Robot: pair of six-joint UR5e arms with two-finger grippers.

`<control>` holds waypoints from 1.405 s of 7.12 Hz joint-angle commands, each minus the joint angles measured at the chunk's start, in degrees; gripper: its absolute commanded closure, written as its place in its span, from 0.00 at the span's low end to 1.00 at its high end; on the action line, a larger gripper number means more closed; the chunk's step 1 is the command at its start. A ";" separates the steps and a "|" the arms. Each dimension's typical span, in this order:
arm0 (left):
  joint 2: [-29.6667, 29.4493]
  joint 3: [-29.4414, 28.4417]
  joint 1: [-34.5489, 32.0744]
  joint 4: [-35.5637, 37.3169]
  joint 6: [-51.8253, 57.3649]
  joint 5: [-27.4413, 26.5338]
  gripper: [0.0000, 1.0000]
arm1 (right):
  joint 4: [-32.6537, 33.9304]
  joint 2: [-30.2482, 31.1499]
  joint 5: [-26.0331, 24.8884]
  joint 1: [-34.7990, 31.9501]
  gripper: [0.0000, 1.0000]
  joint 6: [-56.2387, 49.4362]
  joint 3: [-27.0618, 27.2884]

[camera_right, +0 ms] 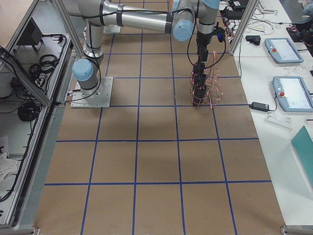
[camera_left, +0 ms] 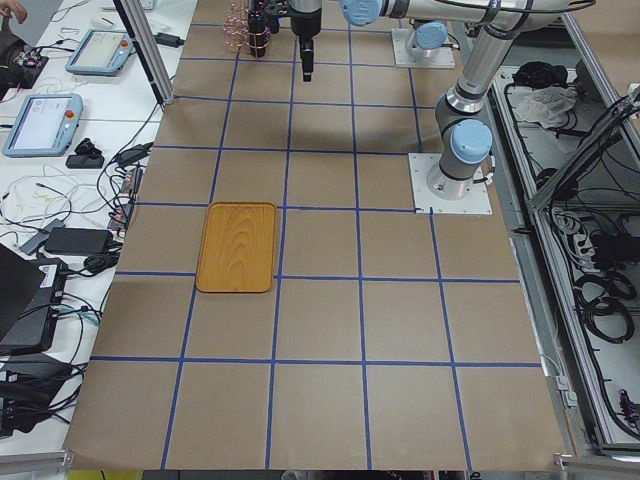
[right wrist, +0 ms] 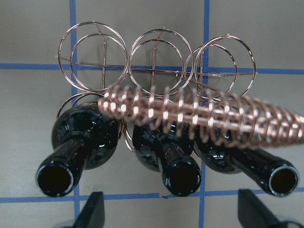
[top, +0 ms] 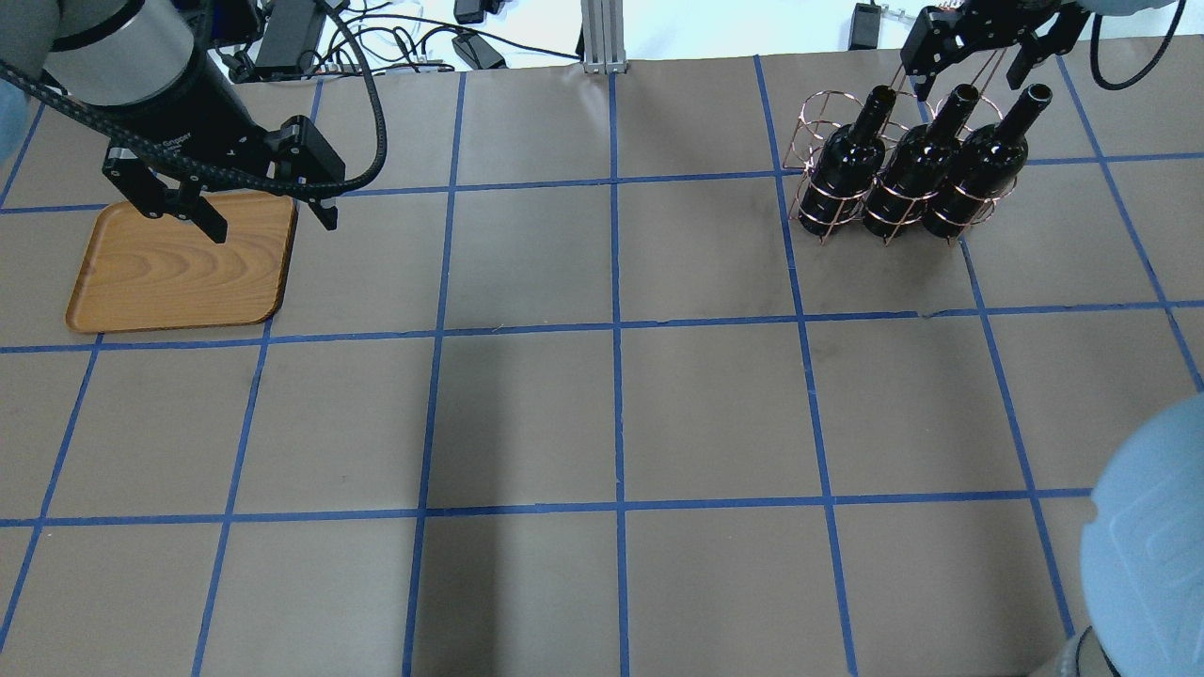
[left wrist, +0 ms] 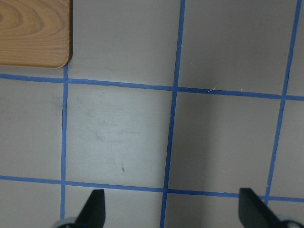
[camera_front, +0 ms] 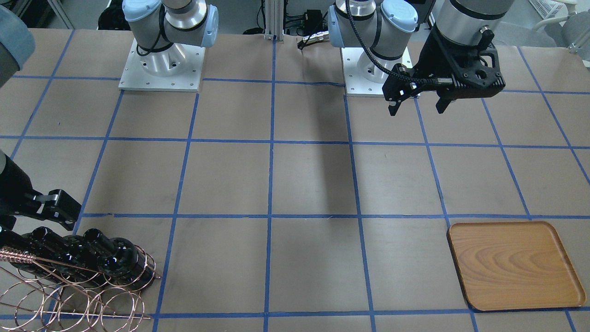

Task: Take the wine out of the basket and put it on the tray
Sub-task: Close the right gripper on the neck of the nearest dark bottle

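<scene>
Reaching step: the right gripper (top: 969, 77) hangs wide open and empty above the wine (top: 905, 186), which stands in the basket (top: 807, 111) at the table's far right corner. I'd say it must next drop around one neck and close. The tray (top: 179, 277) lies by the left edge.

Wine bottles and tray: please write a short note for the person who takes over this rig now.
Left gripper: open, empty, hovering over bare table, well away from the flat rectangular wooden tray, which has nothing on it.
Right gripper: open, empty, above the necks of three glossy near-black glass wine bottles standing in the copper wire-loop basket.
Done: no bottle taken out yet.
To do: grasp one, lift it out, place it on the tray.
</scene>
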State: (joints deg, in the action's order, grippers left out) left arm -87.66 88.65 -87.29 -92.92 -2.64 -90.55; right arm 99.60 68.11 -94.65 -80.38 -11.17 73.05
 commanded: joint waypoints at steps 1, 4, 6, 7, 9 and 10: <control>-0.06 0.03 -0.07 0.02 0.00 0.02 0.00 | 0.95 -1.75 1.12 0.14 0.08 -0.34 0.60; -0.15 0.03 -0.07 0.11 0.00 0.02 0.00 | 2.26 -3.42 1.04 0.31 0.21 -1.74 1.13; -0.15 0.03 0.02 0.20 0.00 0.02 0.00 | 2.62 -3.51 1.13 0.84 0.44 -2.19 1.13; 0.03 0.03 0.02 0.11 0.00 -0.07 0.00 | 2.53 -3.42 1.13 1.54 0.59 -2.19 1.13; -0.06 0.03 0.02 0.02 0.00 0.02 0.00 | 2.53 -3.16 1.39 1.63 0.78 -2.19 1.04; -0.06 0.03 0.02 0.11 0.00 0.02 0.00 | 2.44 -3.07 1.39 1.63 0.81 -2.10 1.04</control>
State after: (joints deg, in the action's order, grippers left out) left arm -87.70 88.66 -87.27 -92.85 -2.64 -90.54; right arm 102.10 64.84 -93.28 -78.80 -13.34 74.13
